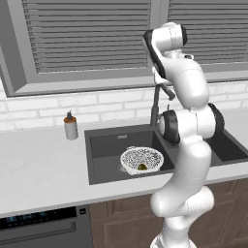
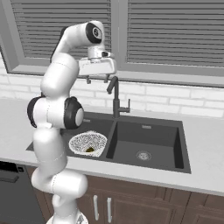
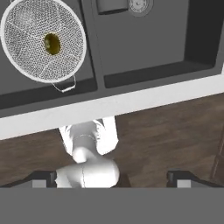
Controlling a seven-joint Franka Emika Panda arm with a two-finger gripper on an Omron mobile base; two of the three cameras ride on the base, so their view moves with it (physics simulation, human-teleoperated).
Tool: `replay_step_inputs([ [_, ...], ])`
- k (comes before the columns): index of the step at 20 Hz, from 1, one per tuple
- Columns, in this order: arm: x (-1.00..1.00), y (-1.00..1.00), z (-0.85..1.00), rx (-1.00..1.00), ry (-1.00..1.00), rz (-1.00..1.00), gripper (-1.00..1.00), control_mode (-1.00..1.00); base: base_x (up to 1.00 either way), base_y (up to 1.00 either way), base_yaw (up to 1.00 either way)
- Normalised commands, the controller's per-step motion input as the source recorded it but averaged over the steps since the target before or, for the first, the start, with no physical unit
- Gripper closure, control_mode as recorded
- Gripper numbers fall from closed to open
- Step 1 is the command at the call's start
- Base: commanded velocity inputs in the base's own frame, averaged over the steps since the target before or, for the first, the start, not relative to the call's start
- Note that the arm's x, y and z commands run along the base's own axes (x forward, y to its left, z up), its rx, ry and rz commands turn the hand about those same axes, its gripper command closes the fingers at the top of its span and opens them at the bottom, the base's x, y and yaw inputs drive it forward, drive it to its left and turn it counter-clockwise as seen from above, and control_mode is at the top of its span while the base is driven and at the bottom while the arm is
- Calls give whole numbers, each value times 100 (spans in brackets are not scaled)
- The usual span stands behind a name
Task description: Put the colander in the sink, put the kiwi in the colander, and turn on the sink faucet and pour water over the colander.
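raised high over the sink faucet [image 2: 115, 97], the gripper [image 2: 97, 80] hangs with its jaws spread wide apart and nothing between them; in the hand view its two dark fingertips [image 3: 43, 178] stand far apart at the bottom, looking down past the counter edge [image 3: 109, 107] into the sink [image 3: 144, 48]. just below the hand, the faucet's bent spout reaches up near the fingers, and its small side lever [image 2: 127, 109] sticks out toward the right basin. further out, the colander [image 1: 141, 160] sits in the left basin, with the kiwi [image 1: 142, 166] lying inside it; the same pair shows in the hand view as the white mesh bowl [image 3: 43, 41] with the fruit [image 3: 52, 43] near its middle. no water is running. the likely trouble is the descent: open fingers could catch the gooseneck instead of the lever, or the spout could end up aimed at the divider rather than over the colander, so the stream would miss it. a soap dispenser [image 1: 70, 127] stands well apart on the counter
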Motion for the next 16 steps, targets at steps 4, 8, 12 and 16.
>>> replay_step_inputs([
  [4,40,-34,-40,13,0,4,-100,-100,0,0,0],
  [8,60,0,-19,11,-6,12,-100,-100,0,0,0],
  [12,18,1,-1,8,-26,19,-100,-100,0,0,0],
  [16,24,-6,-5,8,-39,16,-100,-100,0,0,0],
])
